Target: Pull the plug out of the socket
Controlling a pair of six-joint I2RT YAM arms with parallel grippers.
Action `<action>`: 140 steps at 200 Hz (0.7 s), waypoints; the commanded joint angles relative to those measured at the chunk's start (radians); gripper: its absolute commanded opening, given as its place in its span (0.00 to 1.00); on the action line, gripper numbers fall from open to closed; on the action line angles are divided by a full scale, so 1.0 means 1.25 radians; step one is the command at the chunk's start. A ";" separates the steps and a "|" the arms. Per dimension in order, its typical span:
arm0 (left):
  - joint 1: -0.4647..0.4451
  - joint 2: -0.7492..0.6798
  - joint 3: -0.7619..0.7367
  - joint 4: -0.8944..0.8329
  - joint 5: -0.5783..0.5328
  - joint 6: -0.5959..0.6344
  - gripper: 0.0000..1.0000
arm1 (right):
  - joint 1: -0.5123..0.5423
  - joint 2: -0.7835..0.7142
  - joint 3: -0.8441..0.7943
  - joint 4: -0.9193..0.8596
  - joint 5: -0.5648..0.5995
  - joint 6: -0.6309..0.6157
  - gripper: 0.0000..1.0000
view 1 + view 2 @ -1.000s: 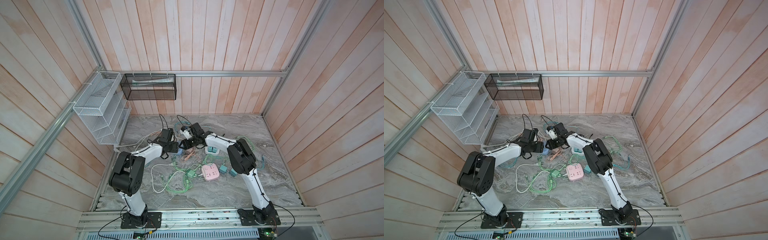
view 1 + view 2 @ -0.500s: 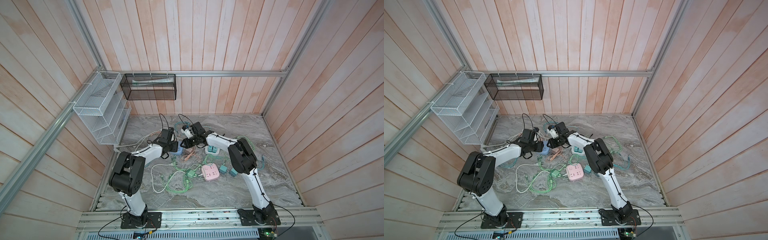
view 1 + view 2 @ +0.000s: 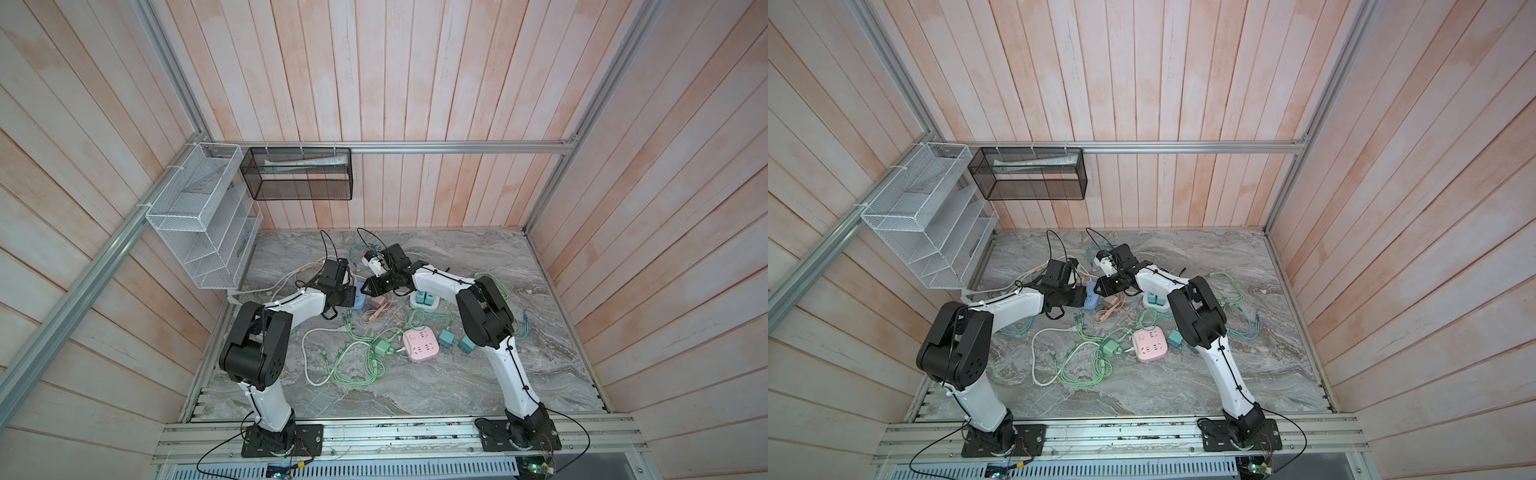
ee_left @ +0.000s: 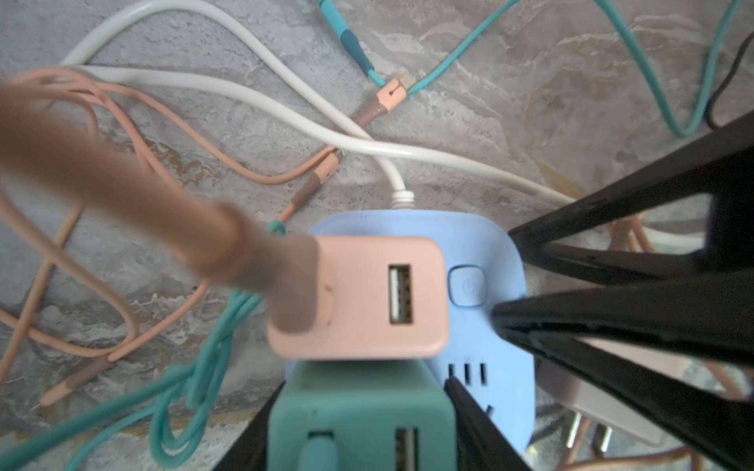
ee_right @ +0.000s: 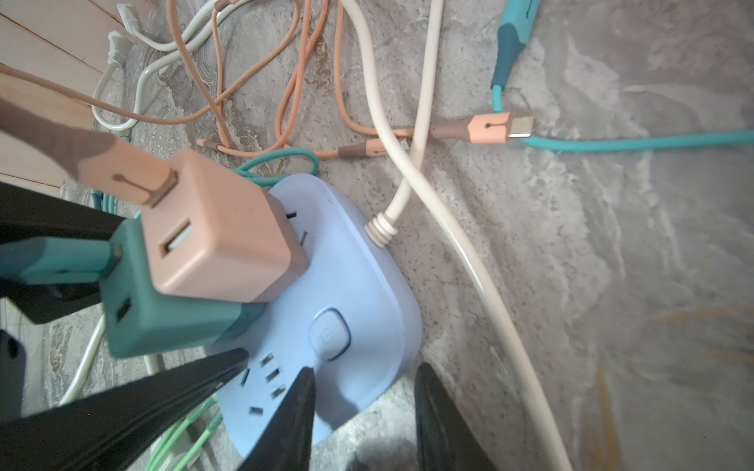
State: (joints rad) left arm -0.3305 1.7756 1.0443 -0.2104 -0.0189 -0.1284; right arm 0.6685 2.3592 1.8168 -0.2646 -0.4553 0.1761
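Observation:
A blue socket [image 4: 481,346] [image 5: 359,277] lies on the marble table, left of centre in both top views [image 3: 358,301] [image 3: 1090,300]. A teal plug [image 4: 359,416] [image 5: 171,322] and a pink plug [image 4: 367,297] [image 5: 220,240] stand side by side in it, each with a cable. My left gripper [image 4: 361,407] [image 3: 348,297] is closing on the teal plug, a finger on each side. My right gripper [image 5: 363,391] [image 3: 366,286] grips the socket's corner by the power button. One finger lies on the top face and one against the side.
White, pink and teal cables [image 4: 253,93] tangle around the socket. A loose pink plug [image 4: 612,391] lies beside it. Nearer the front are a pink socket cube [image 3: 419,344], green cables [image 3: 353,357] and loose teal plugs [image 3: 446,337]. A white socket [image 3: 424,300] sits under the right arm.
The left gripper's jaws have narrowed around the teal plug. The right gripper's jaws have narrowed onto the socket's corner. Both arms have hardly shifted.

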 commanded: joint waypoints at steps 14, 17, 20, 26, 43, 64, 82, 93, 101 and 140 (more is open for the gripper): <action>-0.002 0.007 -0.001 -0.012 -0.018 -0.027 0.53 | -0.007 0.027 -0.004 -0.062 0.018 -0.008 0.38; -0.001 0.008 -0.001 -0.010 -0.018 -0.027 0.53 | -0.006 0.028 -0.005 -0.062 0.018 -0.009 0.38; -0.002 0.007 -0.002 -0.008 -0.017 -0.028 0.53 | -0.007 0.028 -0.004 -0.062 0.016 -0.009 0.38; -0.002 0.006 -0.003 -0.003 -0.016 -0.029 0.53 | -0.007 0.028 -0.005 -0.062 0.016 -0.010 0.38; -0.002 0.004 -0.005 0.008 -0.016 -0.029 0.54 | -0.007 0.028 -0.003 -0.062 0.017 -0.010 0.38; -0.002 0.009 0.003 0.015 -0.013 -0.025 0.54 | -0.007 0.029 -0.003 -0.062 0.012 -0.010 0.37; -0.002 0.015 0.011 0.012 -0.008 -0.023 0.49 | -0.007 0.030 -0.003 -0.063 0.012 -0.010 0.37; -0.003 0.015 0.014 0.008 -0.007 -0.024 0.45 | -0.007 0.031 -0.003 -0.065 0.012 -0.010 0.37; -0.004 0.015 0.015 0.005 -0.007 -0.024 0.43 | -0.007 0.031 -0.003 -0.066 0.012 -0.010 0.38; -0.015 0.012 0.003 0.004 -0.014 -0.015 0.38 | -0.006 0.033 0.005 -0.063 -0.010 -0.012 0.51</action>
State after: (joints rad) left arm -0.3370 1.7763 1.0451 -0.2028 -0.0360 -0.1429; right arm 0.6640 2.3592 1.8172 -0.2749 -0.4591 0.1738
